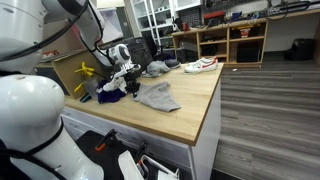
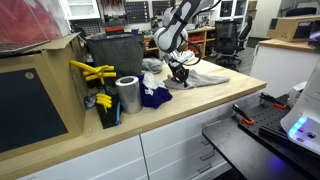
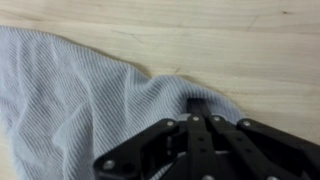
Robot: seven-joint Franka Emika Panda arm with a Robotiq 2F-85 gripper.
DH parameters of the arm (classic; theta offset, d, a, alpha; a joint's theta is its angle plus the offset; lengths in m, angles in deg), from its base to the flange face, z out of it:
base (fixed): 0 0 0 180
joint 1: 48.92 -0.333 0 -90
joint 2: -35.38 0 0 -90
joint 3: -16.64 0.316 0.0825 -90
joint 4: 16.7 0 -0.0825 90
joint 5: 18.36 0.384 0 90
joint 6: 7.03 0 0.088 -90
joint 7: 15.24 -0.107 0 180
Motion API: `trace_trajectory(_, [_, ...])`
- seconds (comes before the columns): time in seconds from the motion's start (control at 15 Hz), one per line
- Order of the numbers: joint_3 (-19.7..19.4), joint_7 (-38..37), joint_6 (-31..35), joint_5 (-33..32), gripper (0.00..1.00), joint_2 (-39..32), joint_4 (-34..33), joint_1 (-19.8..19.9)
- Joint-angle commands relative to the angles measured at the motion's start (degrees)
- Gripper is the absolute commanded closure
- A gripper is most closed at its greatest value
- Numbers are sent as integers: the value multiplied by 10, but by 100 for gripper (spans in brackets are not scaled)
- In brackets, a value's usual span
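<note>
Two grey cloths (image 3: pixel 80 100), one dark blue cloth (image 2: pixel 155 97), one silver can (image 2: pixel 127 95), one white shoe (image 1: pixel 200 65) and one black bin (image 2: pixel 112 50) lie on one tabletop (image 1: pixel 190 112).

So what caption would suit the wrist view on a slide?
Shut black jaws pinch a fold of grey ribbed cloth on a pale wooden table.
</note>
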Motion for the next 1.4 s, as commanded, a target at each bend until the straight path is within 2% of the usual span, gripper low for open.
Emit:
trace_trajectory(0.0, [-6,15,18,-31,100,62,89,5])
trace_trajectory(0.53, [-7,3,23,-74,100,122,166,18])
trace_trajectory(0.93, [-33,-46,51,-112,100,158,165,34])
trace_trajectory(1.33, [-68,-139,95,-115,100,126,153,61])
